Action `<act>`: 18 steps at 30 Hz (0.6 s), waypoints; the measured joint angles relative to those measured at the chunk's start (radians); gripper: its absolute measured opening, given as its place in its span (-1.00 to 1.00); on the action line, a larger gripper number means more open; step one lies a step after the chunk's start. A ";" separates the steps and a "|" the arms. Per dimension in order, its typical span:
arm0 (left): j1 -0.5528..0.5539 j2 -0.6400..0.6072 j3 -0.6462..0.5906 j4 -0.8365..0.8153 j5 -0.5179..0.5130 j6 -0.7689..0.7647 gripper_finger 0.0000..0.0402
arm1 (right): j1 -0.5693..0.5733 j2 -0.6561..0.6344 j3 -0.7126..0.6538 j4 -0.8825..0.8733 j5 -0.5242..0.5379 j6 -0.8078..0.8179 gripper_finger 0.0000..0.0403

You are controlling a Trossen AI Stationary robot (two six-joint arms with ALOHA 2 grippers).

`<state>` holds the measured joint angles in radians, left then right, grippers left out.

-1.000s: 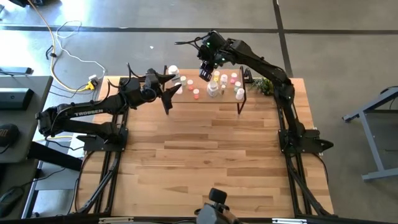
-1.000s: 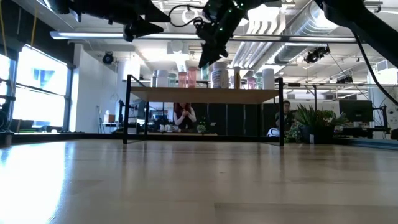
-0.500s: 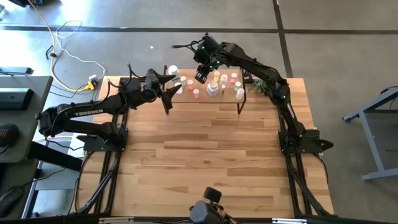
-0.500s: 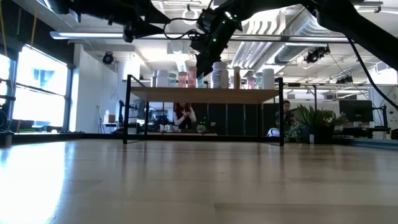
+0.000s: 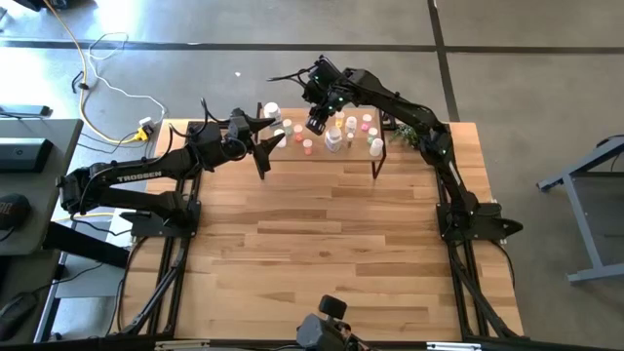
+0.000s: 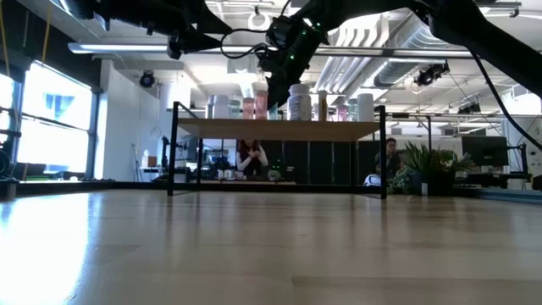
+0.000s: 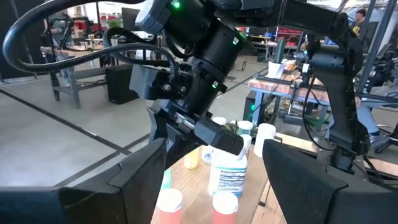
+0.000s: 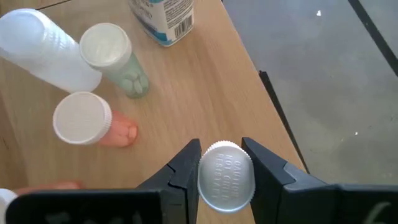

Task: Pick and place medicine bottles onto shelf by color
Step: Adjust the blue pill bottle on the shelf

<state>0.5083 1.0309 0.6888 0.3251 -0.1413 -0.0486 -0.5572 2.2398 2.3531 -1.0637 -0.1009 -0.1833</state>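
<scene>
The shelf [image 5: 353,152] stands at the table's far edge and shows in the low view [image 6: 279,129]. Several small bottles stand on it, with pink, white, green and yellow bodies, among them a larger labelled bottle [image 5: 334,139]. My right gripper [image 5: 317,123] is over the shelf's left half, pointing down, shut on a white-capped bottle [image 8: 226,176] whose body looks pink in the low view [image 6: 261,103]. My left gripper [image 5: 271,139] hangs open and empty just off the shelf's left end, higher than the bottles. My right gripper pinches the bottle between its two fingers, just under the cap [image 8: 226,176], one finger on each side. The fingers come from above, pointing down. The bottle is upright; whether its base stands on the shelf board, I cannot tell.
Close to the held bottle stand a pink bottle [image 8: 84,119], a bottle of green pills [image 8: 112,55] and a large white bottle [image 8: 37,50]. A small green plant [image 5: 409,135] stands right of the shelf. People sit in the room behind [image 6: 248,157].
My right gripper has gone down toward the shelf top, carrying the bottle upright. It stays shut on the bottle.
</scene>
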 joint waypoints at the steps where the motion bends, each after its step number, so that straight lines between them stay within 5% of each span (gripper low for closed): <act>1: 0.000 0.000 0.000 0.000 0.000 0.000 0.28 | 0.001 0.000 0.000 0.000 0.001 0.000 -0.58; 18: 0.000 0.000 0.000 0.000 0.000 0.000 0.28 | 0.002 -0.001 -0.028 -0.014 0.004 -0.012 -0.54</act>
<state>0.5083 1.0309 0.6888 0.3252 -0.1410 -0.0490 -0.5556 2.2391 2.3253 -1.0779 -0.0969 -0.1954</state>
